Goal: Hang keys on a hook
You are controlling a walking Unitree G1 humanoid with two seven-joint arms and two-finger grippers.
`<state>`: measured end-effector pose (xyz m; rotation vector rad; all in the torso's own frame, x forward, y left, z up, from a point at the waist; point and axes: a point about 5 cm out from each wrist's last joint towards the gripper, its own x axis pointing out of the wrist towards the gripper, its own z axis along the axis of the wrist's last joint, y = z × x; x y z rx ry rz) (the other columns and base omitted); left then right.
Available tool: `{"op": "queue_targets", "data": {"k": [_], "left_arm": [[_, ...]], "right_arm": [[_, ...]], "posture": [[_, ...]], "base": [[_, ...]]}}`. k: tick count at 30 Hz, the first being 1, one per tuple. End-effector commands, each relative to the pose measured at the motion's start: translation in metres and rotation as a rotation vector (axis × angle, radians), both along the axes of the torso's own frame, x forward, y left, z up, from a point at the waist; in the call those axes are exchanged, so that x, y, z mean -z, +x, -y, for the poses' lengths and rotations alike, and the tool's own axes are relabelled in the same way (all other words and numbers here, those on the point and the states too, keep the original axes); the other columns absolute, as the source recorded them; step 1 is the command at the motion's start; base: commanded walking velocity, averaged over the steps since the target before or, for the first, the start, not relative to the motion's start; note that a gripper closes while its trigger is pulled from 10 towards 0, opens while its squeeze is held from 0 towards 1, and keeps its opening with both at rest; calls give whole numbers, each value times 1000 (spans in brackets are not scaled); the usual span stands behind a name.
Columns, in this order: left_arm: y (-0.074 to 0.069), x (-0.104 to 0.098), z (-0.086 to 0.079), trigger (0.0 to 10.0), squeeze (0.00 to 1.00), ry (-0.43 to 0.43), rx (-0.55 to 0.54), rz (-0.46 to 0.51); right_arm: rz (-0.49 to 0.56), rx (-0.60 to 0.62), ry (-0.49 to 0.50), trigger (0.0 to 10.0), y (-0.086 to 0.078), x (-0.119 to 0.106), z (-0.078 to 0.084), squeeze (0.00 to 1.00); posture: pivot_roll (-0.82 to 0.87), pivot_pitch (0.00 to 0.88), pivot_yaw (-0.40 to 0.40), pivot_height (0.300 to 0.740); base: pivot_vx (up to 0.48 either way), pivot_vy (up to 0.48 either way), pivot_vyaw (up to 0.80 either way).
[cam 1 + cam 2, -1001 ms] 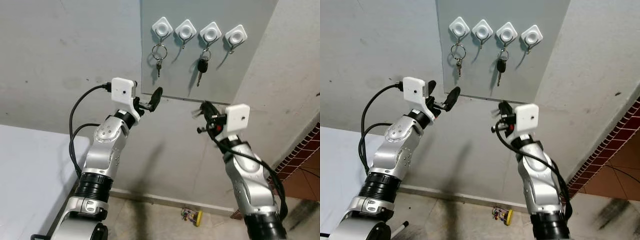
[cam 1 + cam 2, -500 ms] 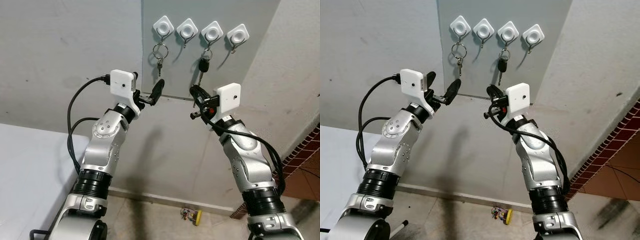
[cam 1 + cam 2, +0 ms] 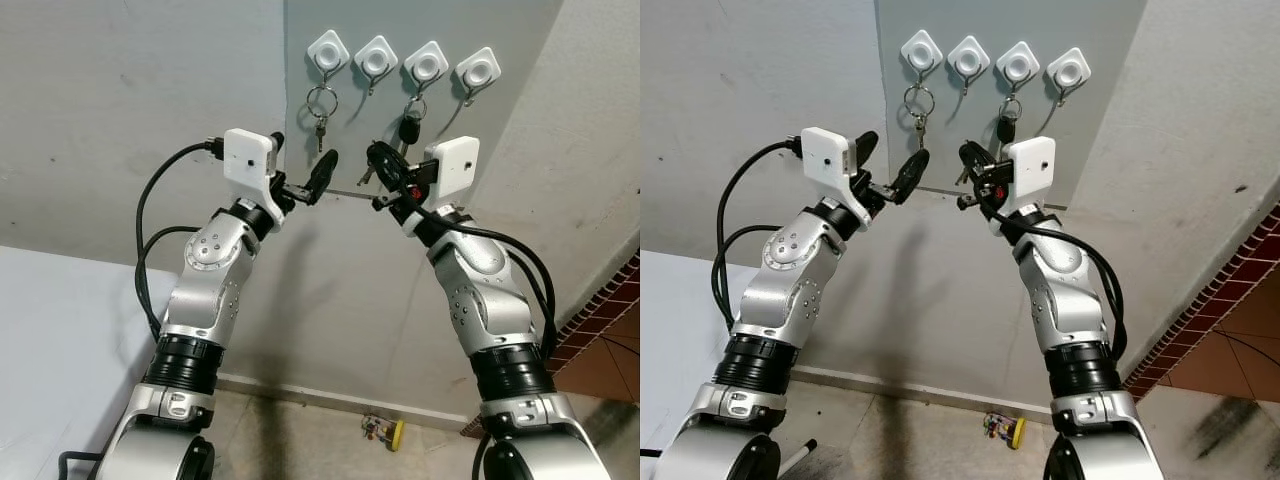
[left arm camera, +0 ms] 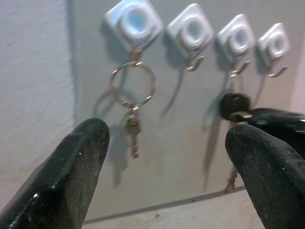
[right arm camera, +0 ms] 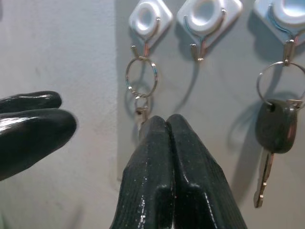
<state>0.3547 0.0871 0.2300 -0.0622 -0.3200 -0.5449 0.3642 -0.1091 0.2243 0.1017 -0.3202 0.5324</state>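
Note:
Four white diamond hooks sit in a row on a grey wall panel (image 3: 520,40). The first hook (image 3: 326,52) carries a key ring with a small key (image 3: 320,128). The second hook (image 3: 375,57) and fourth hook (image 3: 477,70) are bare. A black-headed car key (image 3: 407,130) hangs from the third hook (image 3: 424,62). My left gripper (image 3: 300,160) is open just below the first hook, nothing between its fingers (image 4: 71,176). My right gripper (image 3: 385,165) is shut just below the car key, its fingertips (image 5: 167,126) pressed together in front of the small key (image 5: 140,113), with a key hanging from them.
Both grippers are raised close together against the wall, tips a few centimetres apart. A white surface (image 3: 50,340) lies at the lower left. A small colourful object (image 3: 385,430) rests on the floor by the wall. Red brick tiling (image 3: 610,300) runs at the right.
My right gripper has risen and swung left toward the panel, ending beside the left gripper under the hooks. The left gripper has lifted slightly toward the first hook.

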Motion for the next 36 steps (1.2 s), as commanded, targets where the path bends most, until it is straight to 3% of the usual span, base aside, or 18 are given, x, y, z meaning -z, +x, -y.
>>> {"op": "queue_targets", "data": {"k": [1, 18, 36], "left_arm": [[-3, -10, 7, 10000, 0, 14, 33, 35], [-6, -11, 5, 10000, 0, 9, 25, 30], [-6, -11, 0, 10000, 0, 4, -4, 26]], "right_arm": [[26, -6, 23, 10000, 6, -11, 0, 0], [19, -72, 129, 10000, 28, -32, -4, 0], [40, -184, 268, 10000, 36, -54, -6, 0]], "posture": [[17, 0, -38, 732], [45, 0, -43, 732], [64, 0, -63, 732]], "base": [[0, 0, 0], [0, 0, 0], [0, 0, 0]]}}
